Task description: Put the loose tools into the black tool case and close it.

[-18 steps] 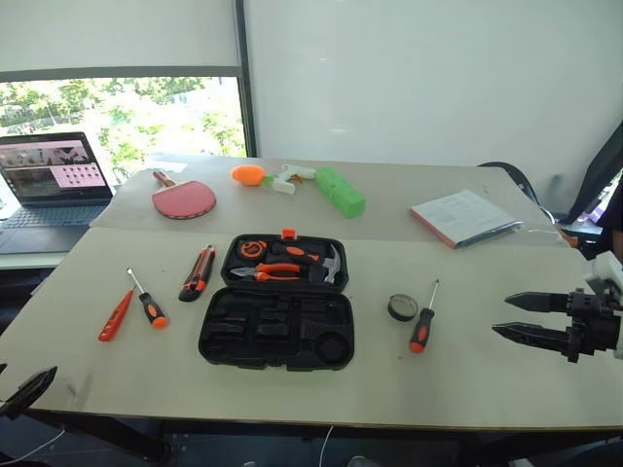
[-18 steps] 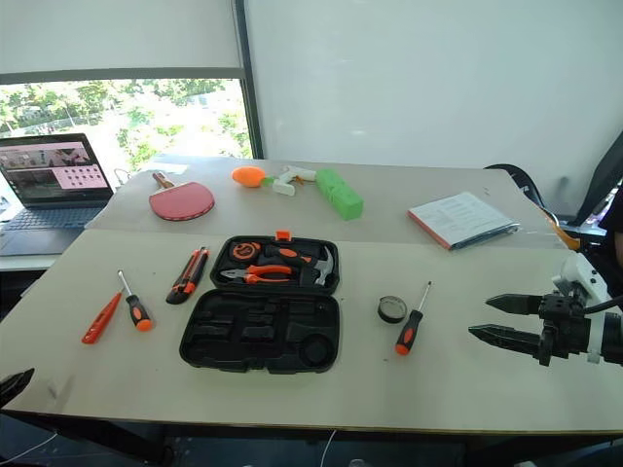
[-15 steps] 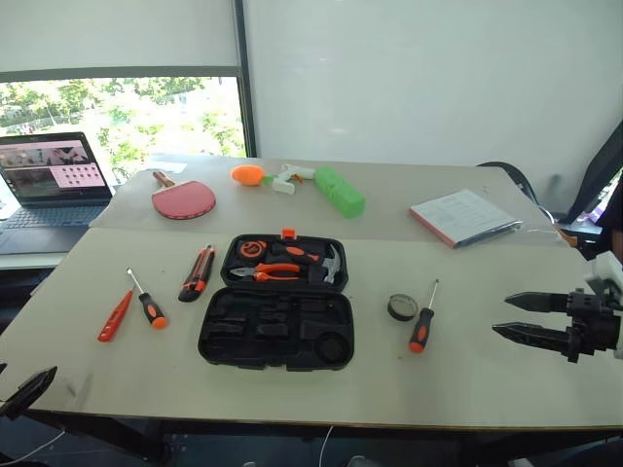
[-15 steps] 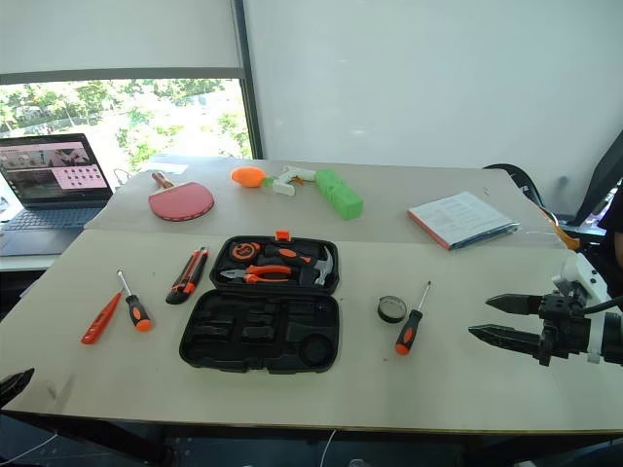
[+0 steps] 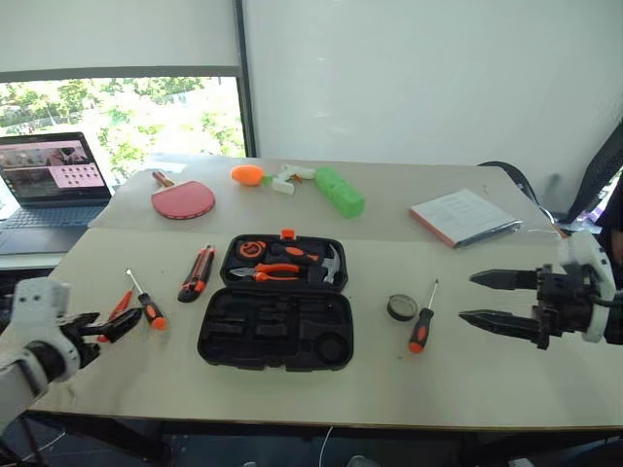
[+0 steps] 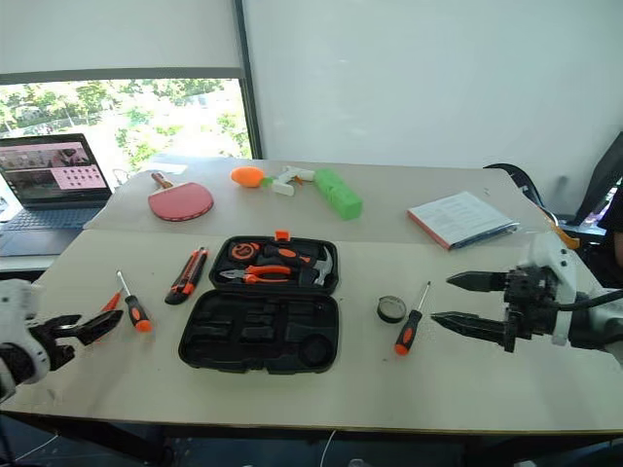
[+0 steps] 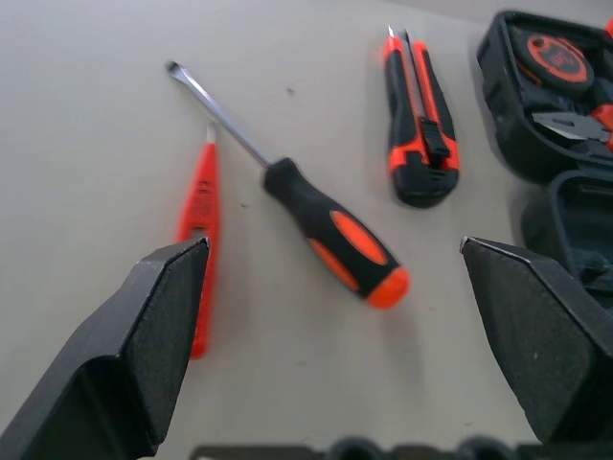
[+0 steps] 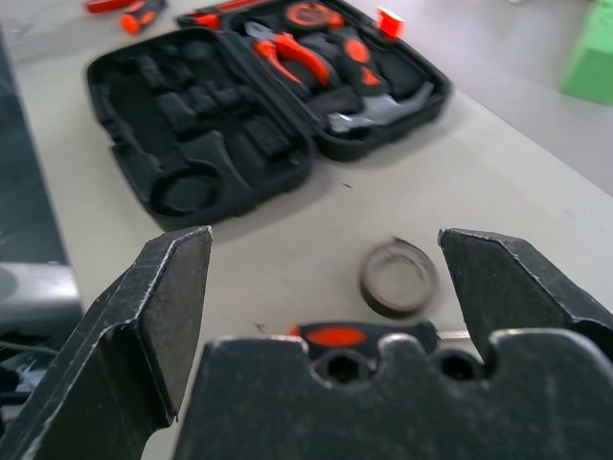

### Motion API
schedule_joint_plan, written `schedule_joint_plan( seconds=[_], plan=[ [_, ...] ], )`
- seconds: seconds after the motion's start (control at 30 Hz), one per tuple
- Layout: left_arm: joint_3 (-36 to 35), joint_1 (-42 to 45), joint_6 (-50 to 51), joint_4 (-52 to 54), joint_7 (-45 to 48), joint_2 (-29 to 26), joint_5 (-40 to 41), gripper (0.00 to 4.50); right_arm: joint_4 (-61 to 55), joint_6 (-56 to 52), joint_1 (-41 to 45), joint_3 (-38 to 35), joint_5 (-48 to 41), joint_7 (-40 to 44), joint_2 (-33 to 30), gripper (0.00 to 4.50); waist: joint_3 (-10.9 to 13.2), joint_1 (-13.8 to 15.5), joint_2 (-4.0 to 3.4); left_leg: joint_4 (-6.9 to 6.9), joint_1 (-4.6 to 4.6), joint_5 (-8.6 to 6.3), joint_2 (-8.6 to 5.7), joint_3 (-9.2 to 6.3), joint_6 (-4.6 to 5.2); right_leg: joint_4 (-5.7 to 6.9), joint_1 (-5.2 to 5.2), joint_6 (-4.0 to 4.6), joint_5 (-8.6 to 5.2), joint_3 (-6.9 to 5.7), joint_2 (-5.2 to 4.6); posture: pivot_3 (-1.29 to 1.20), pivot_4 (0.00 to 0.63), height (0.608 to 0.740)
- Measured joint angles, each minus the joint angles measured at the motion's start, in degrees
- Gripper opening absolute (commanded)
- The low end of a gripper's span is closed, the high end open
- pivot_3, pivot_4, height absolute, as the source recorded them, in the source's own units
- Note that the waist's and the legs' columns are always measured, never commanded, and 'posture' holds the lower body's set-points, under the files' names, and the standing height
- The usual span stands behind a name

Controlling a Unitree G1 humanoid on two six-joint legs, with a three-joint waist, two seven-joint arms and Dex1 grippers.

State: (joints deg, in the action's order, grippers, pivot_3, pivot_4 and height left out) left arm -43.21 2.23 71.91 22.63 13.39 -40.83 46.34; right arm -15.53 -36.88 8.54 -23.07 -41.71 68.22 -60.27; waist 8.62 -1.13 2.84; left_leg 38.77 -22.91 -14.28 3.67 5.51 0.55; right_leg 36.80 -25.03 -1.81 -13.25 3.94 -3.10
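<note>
Spreading both pincers, left [image 5: 115,324] by the black-and-orange-handled screwdriver [image 5: 147,303], right [image 5: 482,298] empty (case [image 5: 277,316] open).

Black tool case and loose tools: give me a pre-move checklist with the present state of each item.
1. Black moulded plastic tool case lies open, recesses in its near half free: ok.
2. Left tool open, holding nothing, beside the slim all-orange tool: ok.
3. Right tool open, holding nothing, beside the black-and-orange screwdriver: ok.
4. Second black-and-orange screwdriver and black-and-orange utility knife unobstructed on the table: ok.
5. Small round black tape roll clear of the screwdriver: ok.
6. All tools packed: not ok.
</note>
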Motion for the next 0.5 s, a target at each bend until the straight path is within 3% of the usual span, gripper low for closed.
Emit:
schedule_joint_plan(
  seconds=[0.2, 0.5],
  plan=[
    [2.3, 18.1, 17.7, -2.5, -12.3, 7.5, -3.7, 4.50, -12.9, -4.5, 6.9, 3.9, -8.4, -3.3, 0.8, 4.42, 0.0, 0.4, 0.11, 0.07, -0.01, 0.03, -0.16, -0.25, -0.04, 0.02, 0.11, -0.02, 0.01, -0.04, 0.02, 0.00, 0.150, 0.738],
    [8.4, 26.4, 20.4, -13.4, -19.3, 9.3, -11.0, 4.50, -19.7, -4.8, 10.3, 7.4, -12.5, -7.9, 4.2, 4.42, 0.0, 0.4, 0.21, 0.06, -0.10, 0.03, -0.27, -0.37, -0.04, -0.01, 0.10, -0.05, 0.01, -0.08, -0.07, 0.00, 0.150, 0.738]
  ],
)
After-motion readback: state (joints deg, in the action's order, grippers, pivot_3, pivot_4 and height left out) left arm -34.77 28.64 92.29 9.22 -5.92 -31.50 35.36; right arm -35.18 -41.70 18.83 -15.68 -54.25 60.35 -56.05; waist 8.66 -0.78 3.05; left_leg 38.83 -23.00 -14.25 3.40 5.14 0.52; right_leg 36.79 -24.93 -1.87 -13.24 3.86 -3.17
